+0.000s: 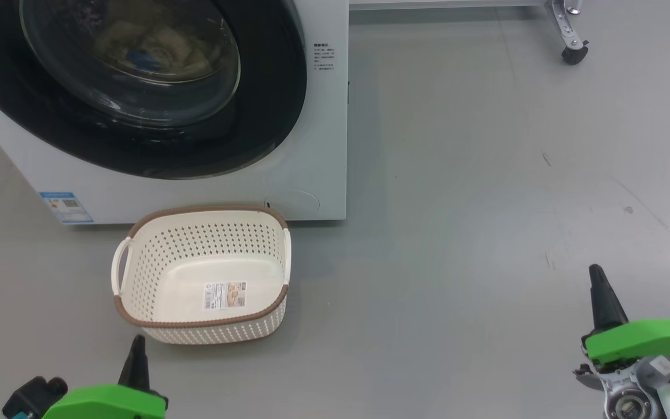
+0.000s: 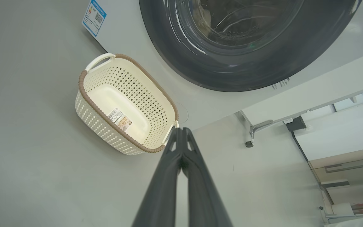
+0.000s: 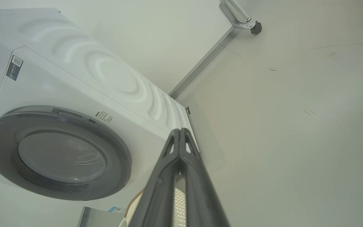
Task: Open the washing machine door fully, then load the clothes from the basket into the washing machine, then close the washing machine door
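The washing machine point(image 1: 323, 145) stands at the upper left with its door point(image 1: 271, 87) shut flat against the front. Behind the glass bowl, cream clothes point(image 1: 160, 43) with a blue patch show dimly inside the drum. The basket point(image 1: 201, 238) sits on the floor just in front of the machine, holding nothing but the label on its bottom. My left gripper point(image 1: 137, 343) is shut and hovers close to the basket's near left corner. My right gripper point(image 1: 598, 276) is shut too, low at the far right over bare floor. In the wrist views, the left fingers point(image 2: 181, 132) and the right fingers point(image 3: 180, 132) press together.
A blue sticker point(image 1: 67, 208) marks the machine's lower left front. A metal leg with a black caster point(image 1: 573, 53) stands at the upper right. Grey floor point(image 1: 486, 203) stretches to the right of the machine and basket.
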